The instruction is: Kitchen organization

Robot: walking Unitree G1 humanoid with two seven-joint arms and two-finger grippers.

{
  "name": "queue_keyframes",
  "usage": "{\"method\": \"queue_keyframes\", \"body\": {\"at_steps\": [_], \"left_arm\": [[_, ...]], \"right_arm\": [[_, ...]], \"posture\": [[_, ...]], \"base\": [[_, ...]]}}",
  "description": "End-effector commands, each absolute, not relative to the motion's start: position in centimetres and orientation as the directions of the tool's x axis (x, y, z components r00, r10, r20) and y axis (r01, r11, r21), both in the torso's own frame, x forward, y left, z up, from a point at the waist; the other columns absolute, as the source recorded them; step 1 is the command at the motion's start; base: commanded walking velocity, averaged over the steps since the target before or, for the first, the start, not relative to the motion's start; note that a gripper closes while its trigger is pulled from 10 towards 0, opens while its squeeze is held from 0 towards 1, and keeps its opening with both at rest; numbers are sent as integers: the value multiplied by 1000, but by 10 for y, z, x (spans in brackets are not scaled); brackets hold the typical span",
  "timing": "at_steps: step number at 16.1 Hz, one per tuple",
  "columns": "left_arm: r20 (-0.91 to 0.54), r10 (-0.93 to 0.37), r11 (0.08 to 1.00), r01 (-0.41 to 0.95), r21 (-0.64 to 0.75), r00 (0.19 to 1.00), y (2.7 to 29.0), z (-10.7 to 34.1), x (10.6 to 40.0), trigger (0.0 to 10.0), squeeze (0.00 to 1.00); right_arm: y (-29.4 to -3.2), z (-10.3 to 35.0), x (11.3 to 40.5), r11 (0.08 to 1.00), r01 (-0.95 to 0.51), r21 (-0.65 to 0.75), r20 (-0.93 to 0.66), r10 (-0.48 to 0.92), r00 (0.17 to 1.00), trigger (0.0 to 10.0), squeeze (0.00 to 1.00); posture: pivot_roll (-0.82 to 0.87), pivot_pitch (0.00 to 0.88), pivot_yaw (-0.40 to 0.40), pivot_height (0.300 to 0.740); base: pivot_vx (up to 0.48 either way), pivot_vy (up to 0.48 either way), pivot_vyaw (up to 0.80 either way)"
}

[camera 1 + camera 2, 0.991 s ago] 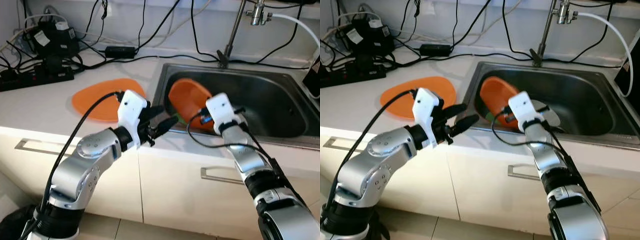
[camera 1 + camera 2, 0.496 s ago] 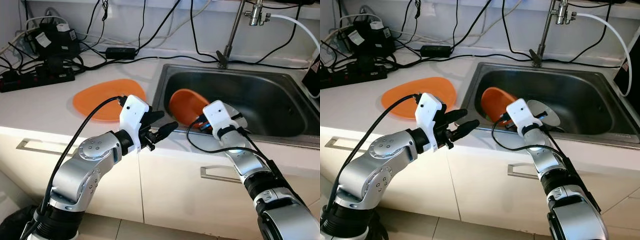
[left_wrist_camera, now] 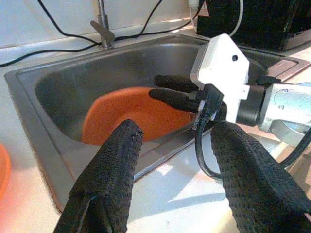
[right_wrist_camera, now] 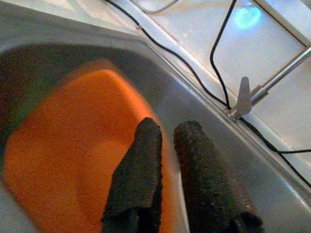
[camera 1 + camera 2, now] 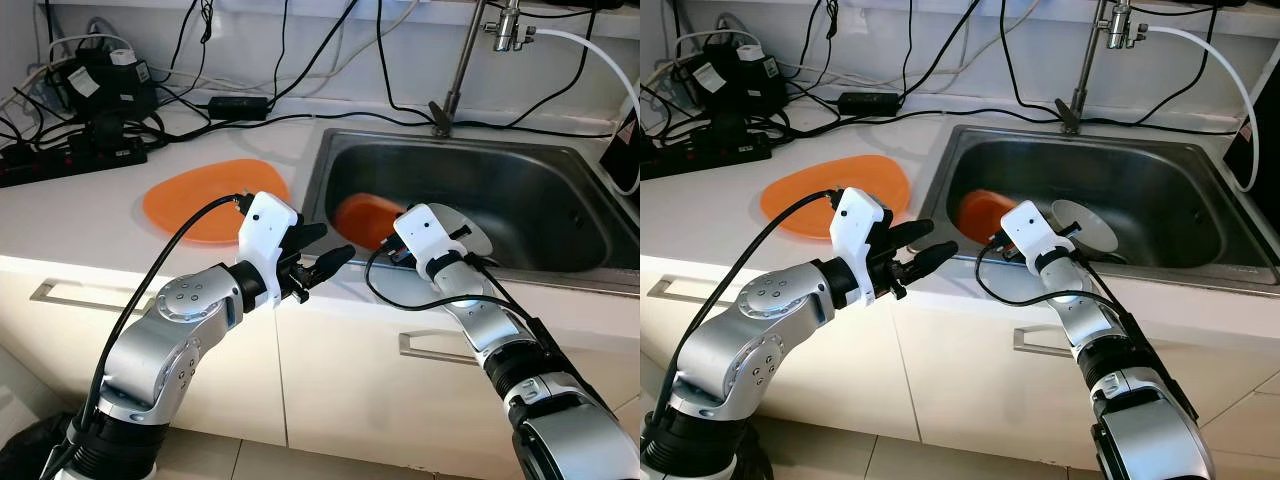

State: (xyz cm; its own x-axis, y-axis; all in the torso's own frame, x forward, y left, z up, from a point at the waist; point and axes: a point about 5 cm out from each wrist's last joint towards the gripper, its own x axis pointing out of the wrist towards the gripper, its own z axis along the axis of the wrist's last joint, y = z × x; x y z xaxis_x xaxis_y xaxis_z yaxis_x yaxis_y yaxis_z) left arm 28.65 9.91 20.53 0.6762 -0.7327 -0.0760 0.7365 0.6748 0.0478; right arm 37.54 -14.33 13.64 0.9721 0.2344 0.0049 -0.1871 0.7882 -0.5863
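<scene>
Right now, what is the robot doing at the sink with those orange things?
The robot stands at a kitchen counter. Its right gripper reaches into the steel sink, fingers nearly together over the rim of an orange dish lying there; whether it is actually gripping it is hard to tell. The left gripper hovers open over the counter edge beside the sink, holding nothing. Another orange plate lies flat on the counter, and a small silvery disc sits in the sink.
</scene>
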Motion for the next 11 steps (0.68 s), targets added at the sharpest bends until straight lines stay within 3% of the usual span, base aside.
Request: {"method": "queue_keyframes", "body": {"at_steps": [1, 2, 8, 10, 11], "left_arm": [[-84, -735, 671, 739, 61, 673, 99, 206, 285, 10000, 0], [-86, -737, 668, 742, 64, 671, 99, 206, 285, 10000, 0], [-82, -728, 678, 732, 62, 681, 99, 205, 286, 10000, 0], [-55, -681, 726, 683, 72, 730, 102, 207, 293, 10000, 0], [-23, -629, 774, 629, 72, 777, 108, 212, 300, 10000, 0]], "right_arm": [[-140, 139, 377, 787, -199, -583, 9, 251, 968, 10000, 733], [-139, 140, 377, 787, -197, -585, 12, 251, 968, 10000, 0], [-141, 153, 380, 820, -144, -554, 86, 229, 970, 10000, 0], [-142, 175, 382, 888, -72, -455, 206, 183, 961, 10000, 0], [-142, 194, 383, 946, -56, -319, 287, 152, 946, 10000, 0]], "posture": [[101, 9, 32, 740], [101, 7, 33, 740], [101, 0, 31, 740], [102, 0, 32, 740], [101, 1, 33, 740]], "base": [[0, 0, 0], [0, 0, 0], [0, 0, 0], [0, 0, 0], [0, 0, 0]]}}
